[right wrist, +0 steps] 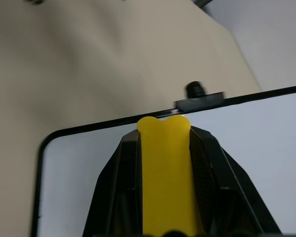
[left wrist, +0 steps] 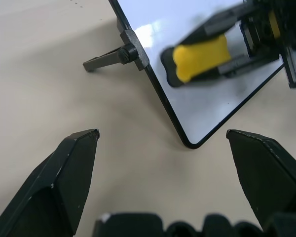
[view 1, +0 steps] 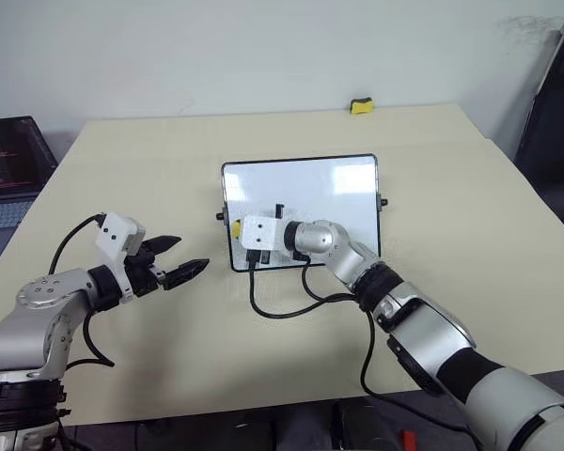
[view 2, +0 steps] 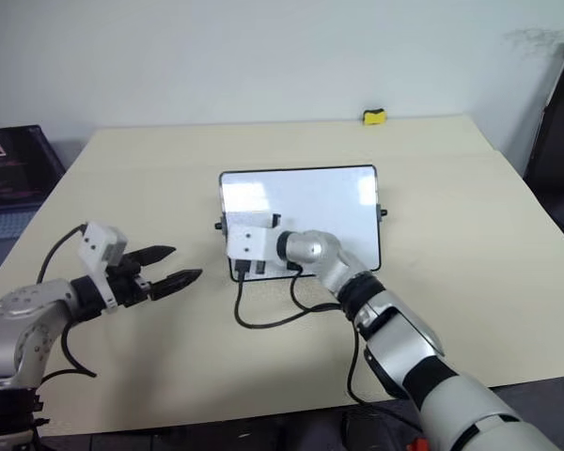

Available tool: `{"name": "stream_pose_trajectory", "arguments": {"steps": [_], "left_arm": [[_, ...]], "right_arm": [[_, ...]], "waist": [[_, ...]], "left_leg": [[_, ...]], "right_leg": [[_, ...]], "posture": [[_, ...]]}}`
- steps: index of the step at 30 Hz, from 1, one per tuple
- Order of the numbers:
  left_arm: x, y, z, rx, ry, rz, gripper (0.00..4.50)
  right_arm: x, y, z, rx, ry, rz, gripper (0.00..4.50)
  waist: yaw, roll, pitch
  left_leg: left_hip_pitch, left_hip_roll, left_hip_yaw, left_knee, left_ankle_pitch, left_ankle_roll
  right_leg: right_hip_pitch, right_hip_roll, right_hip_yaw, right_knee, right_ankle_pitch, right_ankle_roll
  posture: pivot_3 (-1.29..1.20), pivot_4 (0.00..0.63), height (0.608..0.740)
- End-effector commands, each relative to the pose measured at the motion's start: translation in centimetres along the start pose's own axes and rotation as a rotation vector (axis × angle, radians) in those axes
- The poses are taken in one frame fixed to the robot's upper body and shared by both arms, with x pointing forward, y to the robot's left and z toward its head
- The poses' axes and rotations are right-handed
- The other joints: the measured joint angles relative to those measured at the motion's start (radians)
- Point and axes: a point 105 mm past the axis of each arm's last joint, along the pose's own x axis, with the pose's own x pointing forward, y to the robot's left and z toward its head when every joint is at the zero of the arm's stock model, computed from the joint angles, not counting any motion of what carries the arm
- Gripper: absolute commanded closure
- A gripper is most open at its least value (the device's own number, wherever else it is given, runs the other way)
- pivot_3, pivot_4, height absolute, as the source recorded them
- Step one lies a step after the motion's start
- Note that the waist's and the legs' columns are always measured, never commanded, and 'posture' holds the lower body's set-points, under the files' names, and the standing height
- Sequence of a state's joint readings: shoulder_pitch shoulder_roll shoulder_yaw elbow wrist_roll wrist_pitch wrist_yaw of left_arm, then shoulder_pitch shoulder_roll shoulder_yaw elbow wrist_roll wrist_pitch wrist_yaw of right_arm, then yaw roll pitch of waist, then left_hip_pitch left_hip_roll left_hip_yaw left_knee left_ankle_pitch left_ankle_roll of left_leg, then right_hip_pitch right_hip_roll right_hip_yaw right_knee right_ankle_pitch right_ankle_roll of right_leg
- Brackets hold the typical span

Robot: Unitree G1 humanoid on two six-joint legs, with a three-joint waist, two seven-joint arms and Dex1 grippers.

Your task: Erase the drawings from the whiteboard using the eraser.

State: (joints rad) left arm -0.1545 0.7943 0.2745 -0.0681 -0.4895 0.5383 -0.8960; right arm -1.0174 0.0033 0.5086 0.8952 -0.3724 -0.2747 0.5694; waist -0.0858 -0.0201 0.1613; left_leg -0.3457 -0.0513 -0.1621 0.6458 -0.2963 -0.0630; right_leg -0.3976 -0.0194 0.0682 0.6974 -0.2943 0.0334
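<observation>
Your right end effector [left wrist: 197,59] is pinching the small bright yellow eraser with its black layer [left wrist: 201,58] between its two black fingers, pressing it against the small glossy white whiteboard with a thin black frame [view 1: 305,188] near the middle of the board's left edge, at about nine o'clock on its face. That board lies near the middle of the pale beige surface [view 1: 169,169], a small black knob [left wrist: 128,51] on its short side. Your left end effector [view 1: 180,261] hovers over the surface at about nine o'clock from the board, well apart from it, fingers spread and gripping nothing. A second small yellow-and-black block [view 1: 361,106] sits at the far edge, at about twelve o'clock.
</observation>
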Motion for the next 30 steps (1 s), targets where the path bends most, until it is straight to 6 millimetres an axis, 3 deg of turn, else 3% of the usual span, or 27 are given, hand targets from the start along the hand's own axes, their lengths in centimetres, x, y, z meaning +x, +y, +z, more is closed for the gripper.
{"name": "stream_pose_trajectory", "arguments": {"steps": [1,8,11,17,22,25,30], "left_arm": [[-0.6,0.3,1.5,0.043,-0.031,0.017,0.0],[-0.6,0.3,1.5,0.042,-0.031,0.012,0.0],[-0.6,0.2,1.5,0.042,-0.032,0.009,0.0],[-0.5,0.1,1.5,0.041,-0.032,0.002,0.0],[-0.5,0.0,1.5,0.039,-0.032,0.0,0.0],[-0.4,0.0,1.6,0.039,-0.032,-0.003,0.0],[-0.3,-0.1,1.6,0.039,-0.033,-0.007,0.0]], "right_arm": [[-0.7,-0.3,-1.1,-0.017,0.041,-0.002,3.52],[-2.1,-7.3,2.3,-0.024,-0.082,-0.343,3.52],[-2.5,-8.2,2.1,-0.021,-0.083,-0.417,3.52],[-1.2,-2.7,-0.7,0.002,-0.01,-0.162,3.52],[-1.3,1.6,-1.5,0.008,-0.015,0.034,3.52],[-1.6,1.9,-1.2,0.014,-0.033,0.054,3.52],[-2.0,-0.4,1.6,0.059,-0.155,-0.019,3.52]], "waist": [[0.002,0.0,0.0],[0.003,0.0,0.0],[0.002,0.0,0.0],[-0.007,0.0,0.0],[-0.001,0.0,0.0],[0.0,0.0,0.0],[0.001,0.0,0.0]], "left_leg": [[0.0,0.0,0.0,0.0,0.0,0.0],[-0.004,0.0,-0.001,0.0,0.0,-0.001],[-0.01,0.001,-0.001,0.0,0.001,-0.002],[-0.015,0.004,0.002,-0.001,0.002,-0.004],[-0.011,0.004,0.001,0.0,0.001,-0.001],[-0.008,0.004,0.001,0.0,0.001,-0.001],[-0.008,0.005,0.001,0.0,0.001,-0.002]], "right_leg": [[0.001,0.0,0.0,0.0,0.0,0.0],[-0.005,0.0,0.0,0.0,0.001,-0.001],[-0.01,0.0,-0.001,0.0,0.001,-0.001],[-0.014,0.001,-0.001,-0.005,0.001,-0.001],[-0.009,0.001,-0.001,-0.004,0.001,-0.001],[-0.007,0.001,-0.002,-0.002,0.001,-0.002],[-0.008,0.003,-0.003,-0.001,0.002,-0.003]], "posture": [[0.0,0.15,0.74],[0.0,0.15,0.74],[0.0,0.15,0.74],[0.0,0.15,0.74],[0.0,0.15,0.74],[0.0,0.15,0.74],[0.0,0.15,0.74]]}}
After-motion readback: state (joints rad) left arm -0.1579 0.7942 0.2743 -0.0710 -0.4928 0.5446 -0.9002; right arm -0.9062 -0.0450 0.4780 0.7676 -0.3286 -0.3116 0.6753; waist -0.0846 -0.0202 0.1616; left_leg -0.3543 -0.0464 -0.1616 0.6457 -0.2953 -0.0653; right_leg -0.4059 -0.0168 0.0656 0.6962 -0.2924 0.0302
